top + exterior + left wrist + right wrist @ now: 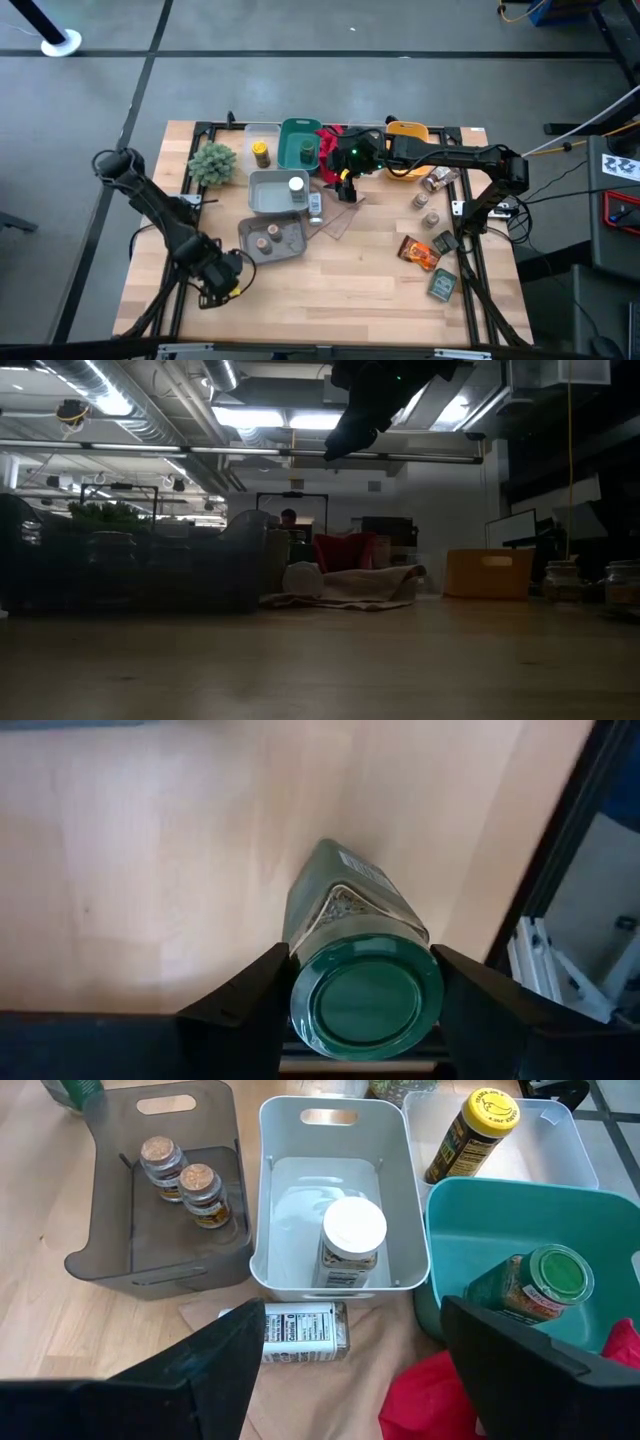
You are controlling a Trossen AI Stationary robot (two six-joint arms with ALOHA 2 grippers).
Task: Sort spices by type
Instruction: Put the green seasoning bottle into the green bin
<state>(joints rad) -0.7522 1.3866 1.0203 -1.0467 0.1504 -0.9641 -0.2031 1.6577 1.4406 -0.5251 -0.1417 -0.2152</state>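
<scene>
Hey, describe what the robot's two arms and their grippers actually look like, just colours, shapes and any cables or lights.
Both arms are dark, nearly black, built of slim jointed segments. The left gripper ends in two flat, wedge-shaped black fingers, and yellow shows near it in the high view. The right gripper has the same broad, angular black fingers; a small green light glows on its wrist in the high view. Black cables can be made out on both arms.

A wooden table point(340, 280) is seen with a bushy green plant point(212, 162), a red cloth point(330, 148), a brown paper sheet point(340, 218) and grey point(110, 1250), white point(290, 1270), teal point(450, 1260) and orange bins point(408, 131).
</scene>
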